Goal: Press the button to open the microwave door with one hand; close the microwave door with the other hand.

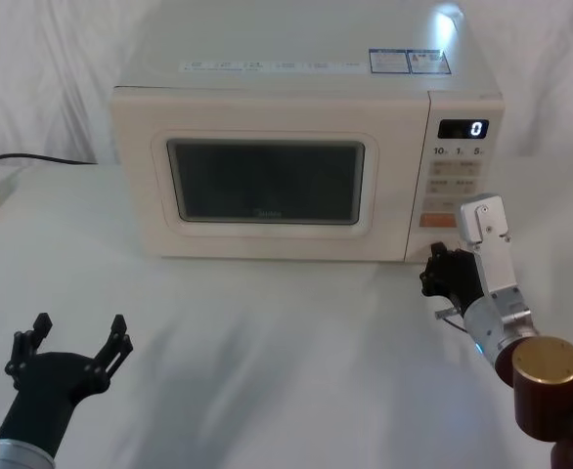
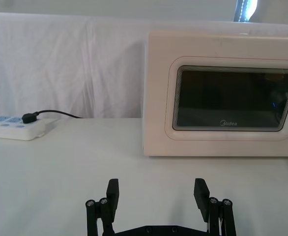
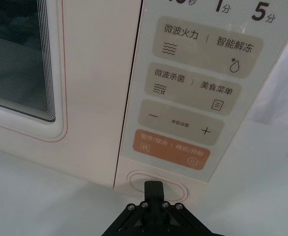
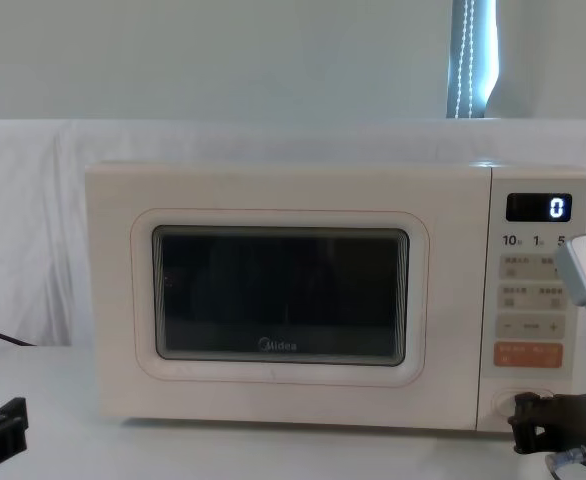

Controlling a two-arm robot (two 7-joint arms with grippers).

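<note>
Head view: left claw spread wide, empty, parked low on the bench, well left of the microwave. Door faces the robot, long axis horizontal, shut. Right claw pinched narrow, tip at the button below the orange key. Press underway at most; opening and closing both remain.

I see the microwave cased in smooth cream with a soft sheen, its door windowed in dark glossy glass. Ahead of my right gripper, whose matt black fingers are pressed together, the button looks like smooth plastic. White table top, smooth and plain, lies under my left gripper's spread black fingers.
</note>
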